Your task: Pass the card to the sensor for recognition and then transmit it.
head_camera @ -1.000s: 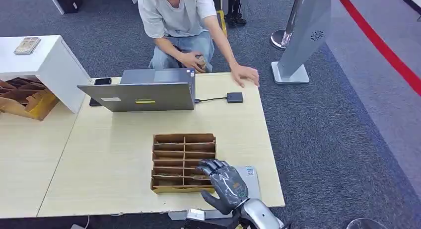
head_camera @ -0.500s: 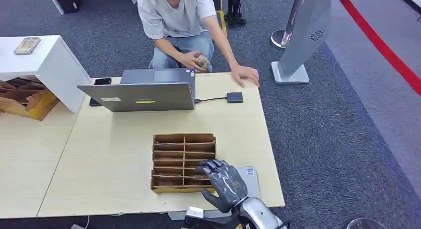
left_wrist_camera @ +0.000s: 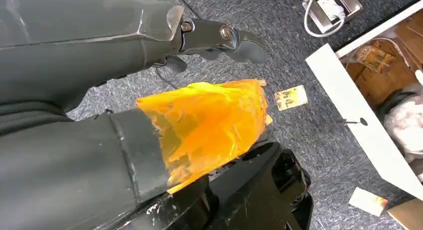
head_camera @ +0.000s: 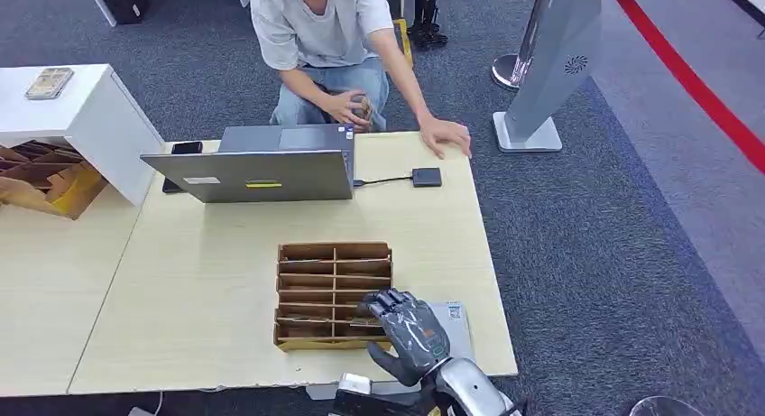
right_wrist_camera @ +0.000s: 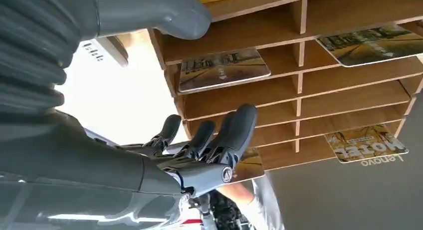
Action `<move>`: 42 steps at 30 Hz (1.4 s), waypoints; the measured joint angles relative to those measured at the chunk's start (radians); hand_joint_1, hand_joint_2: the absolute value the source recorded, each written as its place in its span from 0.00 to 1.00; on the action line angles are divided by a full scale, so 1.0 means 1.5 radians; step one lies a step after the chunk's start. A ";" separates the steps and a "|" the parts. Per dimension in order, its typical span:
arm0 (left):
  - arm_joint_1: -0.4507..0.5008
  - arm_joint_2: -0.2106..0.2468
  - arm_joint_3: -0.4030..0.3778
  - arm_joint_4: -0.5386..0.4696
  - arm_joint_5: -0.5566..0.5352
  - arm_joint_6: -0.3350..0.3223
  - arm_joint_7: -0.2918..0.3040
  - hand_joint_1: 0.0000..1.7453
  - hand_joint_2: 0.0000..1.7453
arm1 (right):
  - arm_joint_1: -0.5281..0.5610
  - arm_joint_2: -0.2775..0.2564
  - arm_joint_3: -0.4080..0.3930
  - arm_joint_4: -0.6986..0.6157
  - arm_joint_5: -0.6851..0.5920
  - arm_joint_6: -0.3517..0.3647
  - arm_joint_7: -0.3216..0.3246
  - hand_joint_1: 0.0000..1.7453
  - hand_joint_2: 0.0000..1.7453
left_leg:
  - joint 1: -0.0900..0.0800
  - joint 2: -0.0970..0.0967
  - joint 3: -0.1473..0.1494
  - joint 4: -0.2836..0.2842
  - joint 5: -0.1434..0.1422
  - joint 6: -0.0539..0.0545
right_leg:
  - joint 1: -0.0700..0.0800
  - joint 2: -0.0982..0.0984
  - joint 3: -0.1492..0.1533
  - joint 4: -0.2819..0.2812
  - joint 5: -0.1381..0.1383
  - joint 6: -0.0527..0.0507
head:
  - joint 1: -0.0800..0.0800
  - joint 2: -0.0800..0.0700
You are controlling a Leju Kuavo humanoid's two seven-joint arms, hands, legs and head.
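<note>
Your right hand (head_camera: 408,335) hovers at the near right corner of the wooden card rack (head_camera: 333,294), its fingers (right_wrist_camera: 234,132) spread loosely over the slots and holding nothing. From the right wrist view, the dark fingertips reach toward the rack's dividers, with a printed card (right_wrist_camera: 223,69) lying in the compartment between thumb and fingers, and another card (right_wrist_camera: 367,143) in a slot farther along; whether any fingertip touches the wood cannot be told. The rack sits flat on the pale bench (head_camera: 198,281), and beside the hand lies a grey flat pad (head_camera: 451,321) with a small label. At the far end of the bench stands an open grey laptop (head_camera: 262,172), cabled to a small black card reader (head_camera: 427,177) just to its right. A person (head_camera: 329,46) crouches behind the bench, one hand (head_camera: 446,134) resting on its far edge near the reader. Your left hand (left_wrist_camera: 227,38) hangs low over the carpet, its dark fingers spread open with nothing in them; two loose cards lie on the floor there.
</note>
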State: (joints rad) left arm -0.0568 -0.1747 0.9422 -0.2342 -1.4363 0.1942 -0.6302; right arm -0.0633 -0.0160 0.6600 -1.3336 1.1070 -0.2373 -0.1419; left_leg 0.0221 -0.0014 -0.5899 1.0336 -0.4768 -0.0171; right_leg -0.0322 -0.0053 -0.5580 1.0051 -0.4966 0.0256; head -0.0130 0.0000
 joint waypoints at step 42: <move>0.000 0.000 0.000 0.000 -0.004 0.002 -0.003 0.00 0.00 | 0.000 0.004 -0.007 0.001 0.002 0.013 0.004 0.44 1.00 | 0.000 0.000 0.000 0.000 0.000 0.000 | 0.000 0.000 0.000 0.000 0.000 0.000 | 0.000 0.000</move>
State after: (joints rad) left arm -0.0566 -0.1747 0.9422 -0.2338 -1.4420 0.1976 -0.6344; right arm -0.0632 -0.0103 0.6500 -1.3329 1.1101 -0.2178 -0.1362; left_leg 0.0221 -0.0014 -0.5899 1.0336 -0.4767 -0.0171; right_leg -0.0322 -0.0053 -0.5580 1.0051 -0.4966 0.0256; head -0.0134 0.0000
